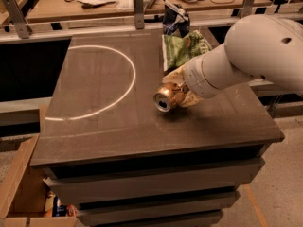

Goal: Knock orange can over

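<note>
The orange can (pixel 166 97) lies tipped on its side near the middle of the dark table (pixel 104 126), its silver top facing the front left. My gripper (pixel 182 90) is right behind it on the right, at the end of the white arm (pixel 251 56), with its pale fingers around the can's body. The fingers touch the can.
A green chip bag (pixel 182 51) lies just behind the gripper. A dark blue snack bag (pixel 175 20) stands at the table's far edge. A bright ring of light (pixel 102 82) marks the left half. A wooden bench with cables stands behind; a cardboard box (pixel 19 183) sits at lower left.
</note>
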`<state>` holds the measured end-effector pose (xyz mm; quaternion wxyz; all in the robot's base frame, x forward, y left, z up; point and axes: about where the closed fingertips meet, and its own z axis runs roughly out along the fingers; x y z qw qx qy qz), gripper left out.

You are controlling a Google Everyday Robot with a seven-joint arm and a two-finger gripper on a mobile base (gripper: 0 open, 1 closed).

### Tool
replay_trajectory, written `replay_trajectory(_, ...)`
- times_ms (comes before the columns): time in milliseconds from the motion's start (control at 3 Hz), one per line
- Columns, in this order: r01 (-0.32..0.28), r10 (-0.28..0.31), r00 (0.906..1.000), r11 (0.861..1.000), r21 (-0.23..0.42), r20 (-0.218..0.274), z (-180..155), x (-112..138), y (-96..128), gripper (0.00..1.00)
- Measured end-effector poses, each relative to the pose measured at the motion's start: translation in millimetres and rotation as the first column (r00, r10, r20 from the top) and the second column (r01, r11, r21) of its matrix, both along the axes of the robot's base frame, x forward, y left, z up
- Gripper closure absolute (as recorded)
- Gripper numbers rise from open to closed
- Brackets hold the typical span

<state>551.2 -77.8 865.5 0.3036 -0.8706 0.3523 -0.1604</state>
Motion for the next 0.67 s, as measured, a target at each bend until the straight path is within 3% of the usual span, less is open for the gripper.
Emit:
replay_trajectory(333, 0.001, -0.002, 0.9984, 1.000, -0.021, -0.056, -2.5, 0.7, -4.1, 0.00)
replay_trajectory(667, 0.006, -0.008, 0.9966, 1.000, -0.028, -0.082, -3.5, 0.7, -6.6, 0.00)
